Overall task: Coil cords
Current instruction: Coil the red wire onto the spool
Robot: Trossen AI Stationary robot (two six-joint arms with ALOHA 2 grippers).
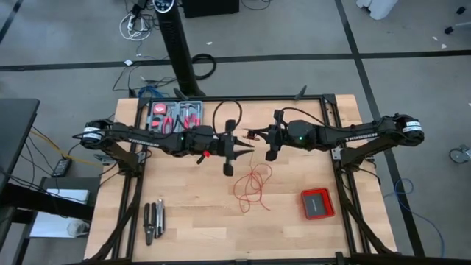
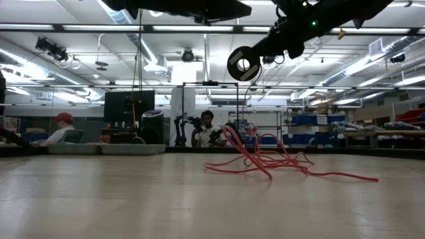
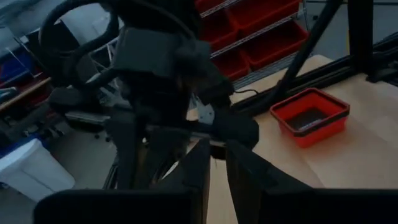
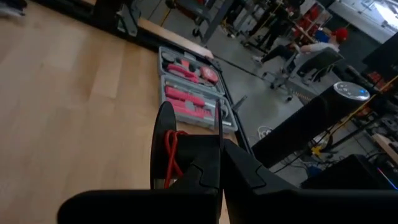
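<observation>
Thin red wire [image 1: 252, 184] lies in loose squiggly loops on the pale wood-plank worktop [image 1: 191, 213], approx centre. Seen from above, the tangle's long axis runs from just below the two pincers down toward the near edge, one strand climbing up to the right pincer. In the low view the wire [image 2: 279, 162] sprawls sideways, a couple of loops arching up off the surface, a long tail trailing flat to one side.

Right pincer [image 1: 254, 137] is raised above the worktop at mid-table, fingers pressed together on a small black round spool [image 4: 163, 146]; spool is a flat disc w/ a few turns of the red wire showing at its hub. In the low view the spool [image 2: 244, 63] faces the camera, hanging well above the wire pile.

Left pincer [image 1: 239, 146] sits just beside the right one, tips nearly meeting it. Its dark fingers [image 3: 193, 171] stand only a narrow gap apart; can't tell whether anything is pinched between them.

Flat red square box w/ dark inside [image 1: 317, 203] rests near the right edge, well apart from the wire. Grey tool case w/ red-handled tools [image 1: 175, 116] sits at the far left; dark metal pliers [image 1: 153, 221] lie near-left. Worktop grain is matte, boards running across.
</observation>
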